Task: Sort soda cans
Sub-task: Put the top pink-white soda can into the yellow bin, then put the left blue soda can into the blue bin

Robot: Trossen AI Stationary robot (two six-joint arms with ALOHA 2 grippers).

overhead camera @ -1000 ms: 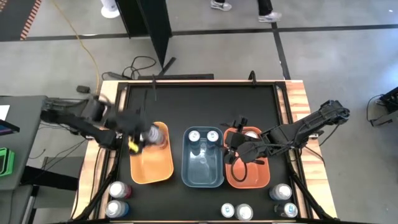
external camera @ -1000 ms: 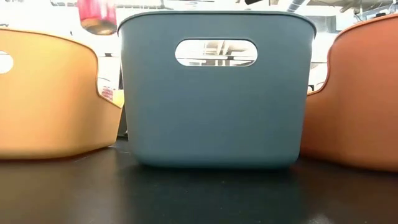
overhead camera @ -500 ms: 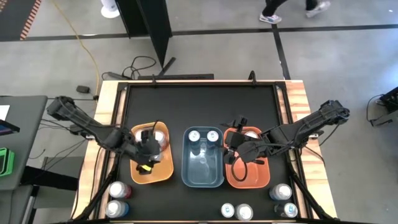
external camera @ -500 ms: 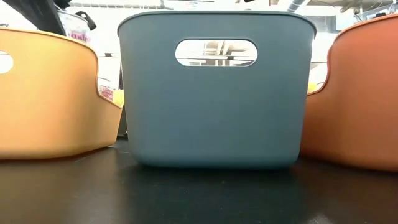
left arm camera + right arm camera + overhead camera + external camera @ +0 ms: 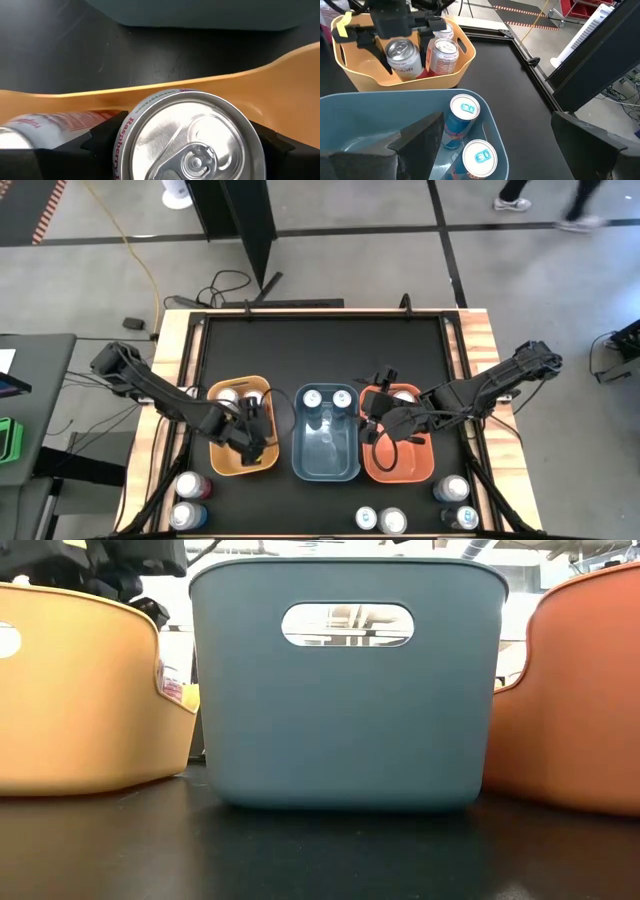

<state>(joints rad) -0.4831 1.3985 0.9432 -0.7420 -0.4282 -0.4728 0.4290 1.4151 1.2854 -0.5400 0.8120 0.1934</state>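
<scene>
My left gripper reaches down into the orange bin and is shut on a red-and-white soda can with a silver top, also seen in the right wrist view. Two more red-and-white cans stand in that bin beside it. The blue bin holds two blue cans at its far end. One can stands in the red-orange bin. My right gripper hangs open over the gap between the blue and red-orange bins, holding nothing. My left gripper pinches the can's upper body just below the top rim between its two fingers, one on each side. The fingers come from above, pointing down. The can stays upright inside the orange bin; the bin wall hides its lower end.
Several more cans stand along the table's near edge: two at the left, two in the middle, two at the right. The far quarter of the black table is bare. In the low view the bins' walls block sight.
My left gripper has carried the can from above the orange bin's far end toward the near edge and down into the bin. In the low view the can has sunk from above the rim to behind the bin wall. The right arm has kept still.
</scene>
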